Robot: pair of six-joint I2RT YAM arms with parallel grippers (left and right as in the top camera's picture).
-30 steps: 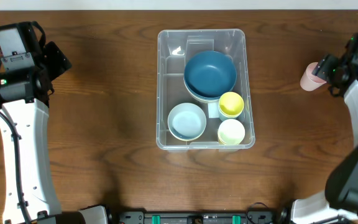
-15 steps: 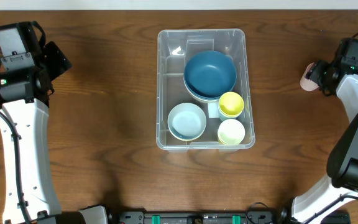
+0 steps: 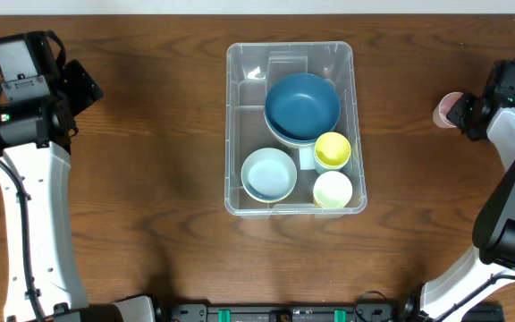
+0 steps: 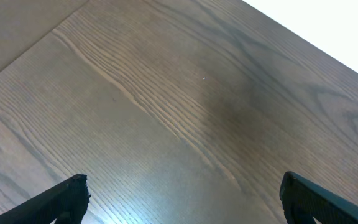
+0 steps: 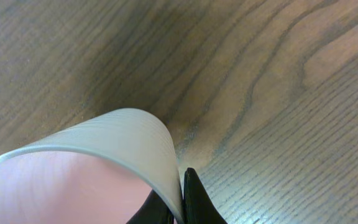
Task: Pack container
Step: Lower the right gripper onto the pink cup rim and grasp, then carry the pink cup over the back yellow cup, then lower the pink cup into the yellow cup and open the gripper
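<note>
Several pieces of tableware sit in the clear rectangular plastic container [image 3: 250,116] with rounded corners at the middle of the dark wood-grain table [image 3: 150,179]. A deep-blue round bowl [image 3: 302,105] is nested on a paler one at its far end. A light-blue round bowl [image 3: 269,173] takes the near left. A yellow cup [image 3: 333,149] and a pale-green cup [image 3: 333,189] stand just beside each other at the near right.

Well apart from the container, at the table's right edge, the right gripper [image 3: 461,111] [image 5: 179,202] is clenched on the rim of a pink smooth plastic cup [image 3: 445,111] [image 5: 92,174], its thin wall pinched between the black fingers [image 5: 194,196].

At the far left, the left gripper [image 3: 83,85] [image 4: 185,199] hangs released over bare wood, its black fingertips [image 4: 67,196] spread wide.
</note>
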